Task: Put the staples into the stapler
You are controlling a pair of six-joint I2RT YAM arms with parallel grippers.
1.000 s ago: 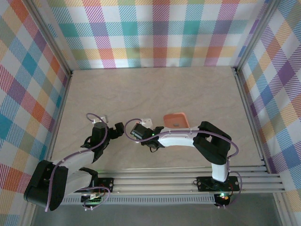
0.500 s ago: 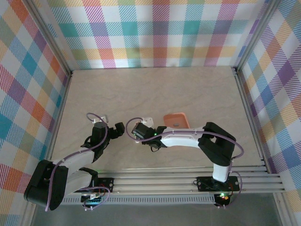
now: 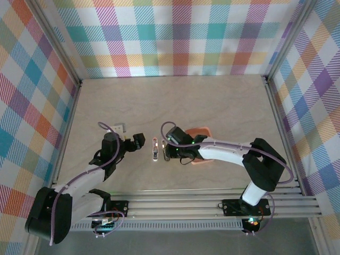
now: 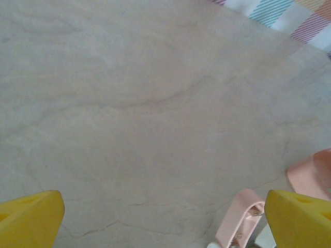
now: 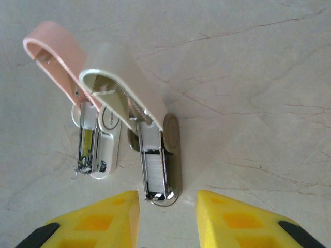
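Note:
The stapler (image 5: 155, 170), grey metal with its pale whitish top hinged up, lies on the table just ahead of my right gripper (image 5: 168, 222). That gripper is open, with a yellow finger on either side of the stapler's near end and not touching it. A grey strip of staples (image 5: 154, 168) sits in its open channel. Seen from above, the stapler (image 3: 154, 149) lies between my left gripper (image 3: 136, 141) and right gripper (image 3: 164, 151). My left gripper (image 4: 164, 222) is open over bare table.
A white-and-pink mini stapler (image 5: 95, 142) lies right beside the grey one, its pink lid (image 4: 239, 217) raised. The salmon-orange tray (image 3: 202, 130) sits behind my right arm, and its corner (image 4: 310, 173) also shows at the left wrist view's right edge.
Both grippers have risen. The left one moved up and to the right. The right arm rose over the tray. The staplers now lie on the table between them.

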